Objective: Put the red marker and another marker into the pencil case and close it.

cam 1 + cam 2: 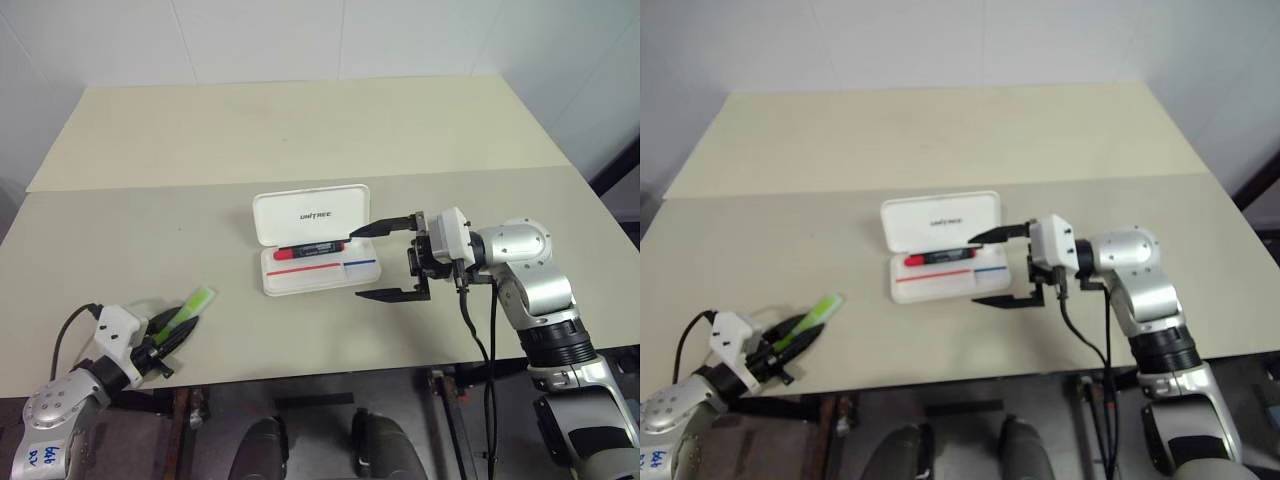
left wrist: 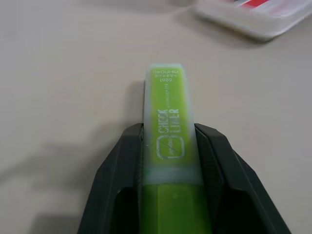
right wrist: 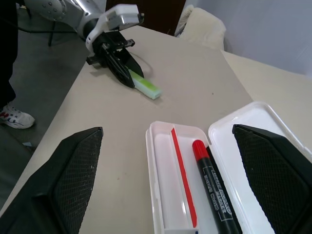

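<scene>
Head view: pencil case [image 1: 318, 243] open mid tabletop, red marker [image 1: 311, 249] lying inside. Green marker [image 1: 188, 310] near front-left corner of tabletop, long axis pointing toward case. Left gripper [image 1: 172, 334] nearer arm. Right gripper [image 1: 372, 262] wide open, empty, beside case's right end.

Left wrist view: 2 fingers [image 2: 121, 165] snug on both sides of green marker; looks gripped, not lifted.

Right wrist view: case well apart from green marker; carry next, probably.

The pencil case [image 3: 168, 195] looks like smooth, glossy white plastic, the red marker [image 3: 209, 183] glossy plastic with a printed black barrel, the light-green highlighter [image 2: 168, 141] translucent frosted plastic, the right gripper's fingers [image 3: 273, 165] matt black with cross-hatched pads, and the table [image 1: 300, 130] matt cream.
</scene>
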